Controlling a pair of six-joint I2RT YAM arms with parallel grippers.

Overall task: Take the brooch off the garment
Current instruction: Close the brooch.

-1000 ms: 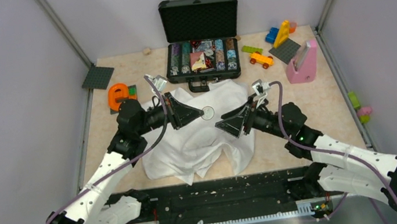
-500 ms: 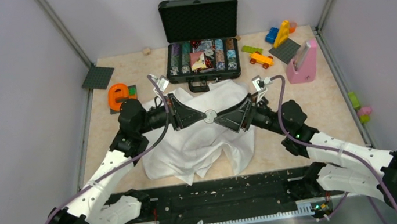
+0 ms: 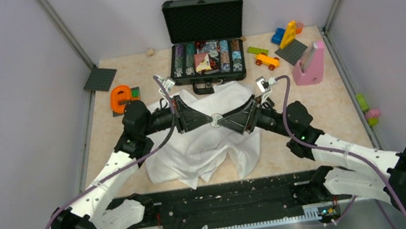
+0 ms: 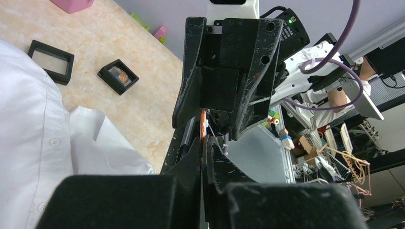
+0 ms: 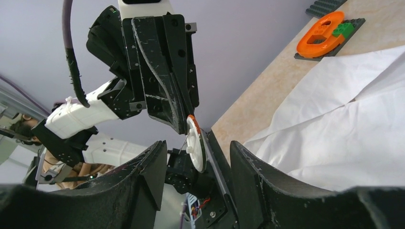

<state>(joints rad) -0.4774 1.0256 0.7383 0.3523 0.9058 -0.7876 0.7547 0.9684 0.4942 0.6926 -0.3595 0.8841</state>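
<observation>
Meeting tip-to-tip over shirt (image 3: 205,145) — left gripper (image 3: 208,120) pinching brooch (image 5: 195,145), right gripper (image 3: 221,123) spread.

Shirt (image 3: 205,144) plain white. Desk (image 3: 336,96) beige, faintly speckled. Brooch (image 5: 195,143) white with an orange rim, maybe brown at the edge, hard to tell. Left claw (image 3: 207,117) and right claw (image 3: 221,122) black, scuffed. Cable (image 5: 67,19) purple. Case (image 3: 203,18) black, contents multicoloured. Frames (image 4: 44,70) black. Ring (image 3: 115,101) orange. Holder (image 3: 309,69) pink.
</observation>
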